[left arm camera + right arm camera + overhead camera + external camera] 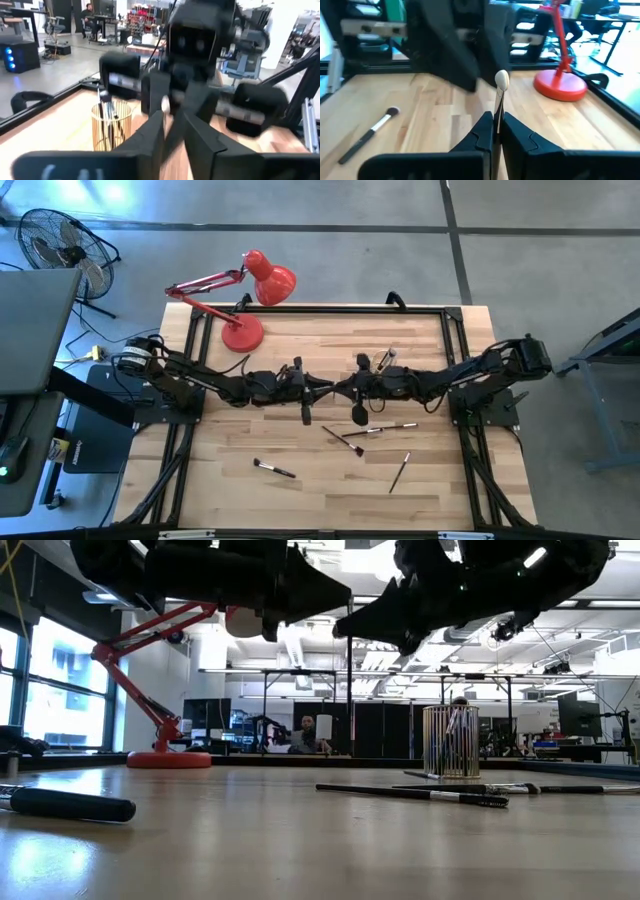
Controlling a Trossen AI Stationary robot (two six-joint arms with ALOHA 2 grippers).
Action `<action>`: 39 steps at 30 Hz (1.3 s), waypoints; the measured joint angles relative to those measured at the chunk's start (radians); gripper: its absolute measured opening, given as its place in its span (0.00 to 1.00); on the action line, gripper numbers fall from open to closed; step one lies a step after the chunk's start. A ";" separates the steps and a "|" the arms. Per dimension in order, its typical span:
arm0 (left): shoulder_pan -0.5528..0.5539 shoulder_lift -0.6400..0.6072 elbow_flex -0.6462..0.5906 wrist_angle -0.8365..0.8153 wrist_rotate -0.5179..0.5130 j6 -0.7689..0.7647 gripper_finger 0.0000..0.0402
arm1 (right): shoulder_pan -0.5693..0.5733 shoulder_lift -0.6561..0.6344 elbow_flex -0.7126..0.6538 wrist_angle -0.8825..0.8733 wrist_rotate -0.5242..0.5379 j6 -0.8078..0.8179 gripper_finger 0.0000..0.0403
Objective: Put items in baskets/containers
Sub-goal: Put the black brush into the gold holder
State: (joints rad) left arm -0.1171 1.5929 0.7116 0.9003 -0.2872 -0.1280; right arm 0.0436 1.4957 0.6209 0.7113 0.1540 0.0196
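Observation:
My two grippers meet tip to tip above the table's middle. My right gripper point(497, 120) point(347, 388) is shut on a thin makeup brush whose pale round tip point(501, 80) points up. The left gripper's fingers stand apart, and the brush's pale tip point(164, 104) lies by them. The gold wire basket stands on the table just beyond the grippers with a few brushes upright in it. Several more brushes point(342, 440) point(272, 468) point(400, 472) lie flat on the wood nearer the front. My right gripper pinches the brush's thin handle point(498, 116) between its two fingers. The fingers come in level from the table's right, and the brush stands upright across them, its pale tip sticking up above the fingertips. The brush is lifted clear of the table. My left gripper: whether a finger touches the pale tip I cannot tell.
A red desk lamp point(245, 300) stands at the far left of the table, its base point(560, 84) on the wood. A black frame rail point(330, 310) runs along the far edge. Bare wood lies at the near left.

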 joint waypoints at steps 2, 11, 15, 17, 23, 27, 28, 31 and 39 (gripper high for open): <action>-0.001 0.000 0.000 -0.021 -0.016 0.000 0.24 | -0.002 -0.039 0.000 -0.048 0.021 -0.001 0.03; -0.001 0.000 0.000 -0.060 -0.030 -0.011 0.32 | -0.053 -0.302 -0.018 -0.358 0.298 -0.026 0.03; -0.001 0.000 0.000 -0.099 -0.030 -0.042 0.32 | -0.100 -0.398 -0.063 -0.414 0.357 -0.015 0.03; -0.001 0.000 0.000 -0.100 -0.030 -0.045 0.32 | -0.126 -0.431 -0.102 -0.422 0.401 0.022 0.03; -0.001 0.000 0.000 -0.102 -0.029 -0.060 0.32 | -0.193 -0.462 -0.231 -0.349 0.381 0.117 0.03; -0.001 0.000 0.000 -0.107 -0.030 -0.061 0.32 | -0.213 -0.461 -0.287 -0.275 0.328 0.160 0.04; -0.001 0.000 0.000 -0.107 -0.029 -0.061 0.32 | -0.215 -0.462 -0.295 -0.264 0.324 0.163 0.06; -0.001 0.000 0.000 -0.104 -0.035 -0.062 0.32 | -0.221 -0.462 -0.304 -0.265 0.327 0.165 0.14; -0.001 0.000 0.000 -0.116 -0.037 -0.064 0.32 | -0.221 -0.474 -0.304 -0.261 0.327 0.142 0.32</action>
State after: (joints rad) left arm -0.1177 1.5929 0.7113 0.7844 -0.3244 -0.1917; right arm -0.1776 1.0219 0.3173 0.4499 0.4808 0.1621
